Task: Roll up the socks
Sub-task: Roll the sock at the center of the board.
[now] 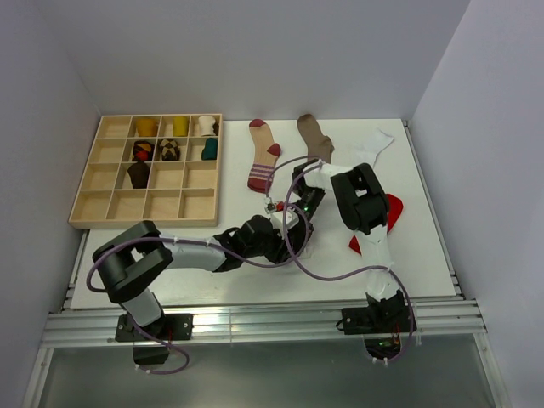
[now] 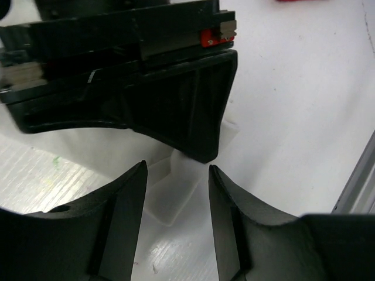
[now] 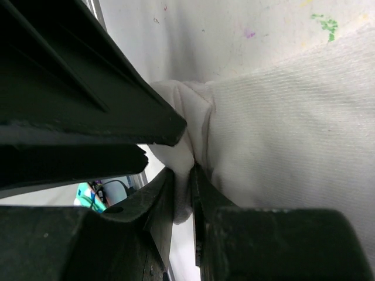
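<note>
White sock (image 3: 281,129) edge pinched in right gripper (image 3: 183,188), left gripper (image 2: 177,175) parted

Lab test cell, blank white walls (image 1: 255,59), aluminium rail (image 1: 255,325), white table (image 1: 425,255)

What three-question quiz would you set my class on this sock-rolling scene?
1. True or false: the right jaws are shut on a white sock.
2. In the top view, the wooden tray lies: A) at the table's left, B) at its right, C) between the arm bases.
3. Fill in: the left jaws stand ___.
Key: 1 true; 2 A; 3 open.
</note>
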